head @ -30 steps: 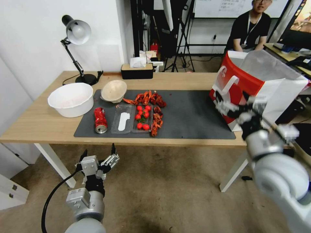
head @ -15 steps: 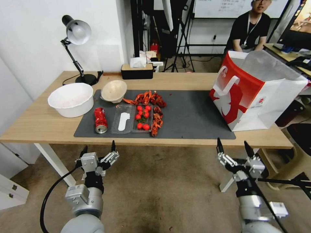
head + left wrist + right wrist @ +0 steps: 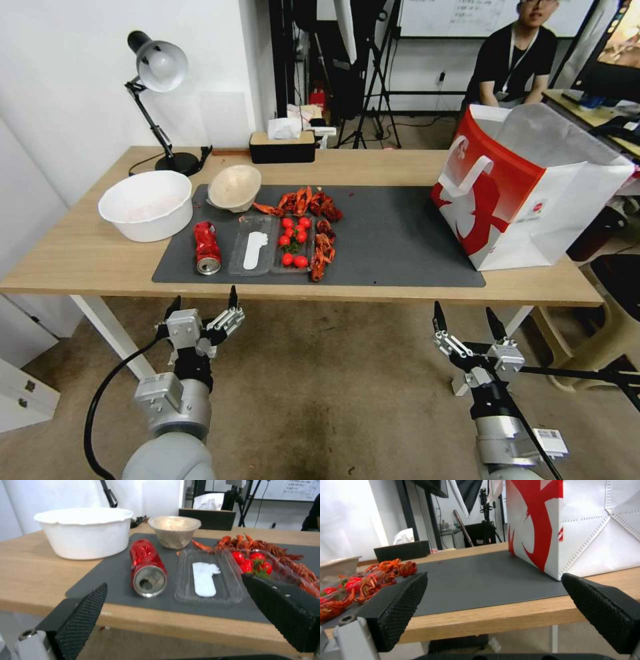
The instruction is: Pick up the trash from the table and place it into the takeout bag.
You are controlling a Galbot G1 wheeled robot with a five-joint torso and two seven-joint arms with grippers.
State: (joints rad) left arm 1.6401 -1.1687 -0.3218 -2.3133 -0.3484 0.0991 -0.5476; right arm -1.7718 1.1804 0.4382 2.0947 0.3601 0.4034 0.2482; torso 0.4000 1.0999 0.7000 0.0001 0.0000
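One crushed red can and one beige paper bowl on the grey mat of the table, takeout bag upright at right end, one white tub, one clear tray, cherry tomatoes, crayfish shells, left gripper and right gripper both spread apart, empty, below the table's front edge.

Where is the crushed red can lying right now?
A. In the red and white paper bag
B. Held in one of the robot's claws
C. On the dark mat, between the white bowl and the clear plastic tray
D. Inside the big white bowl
C: the crushed red can lies on its side on the dark mat, with the white bowl on one side and the clear plastic tray on the other.
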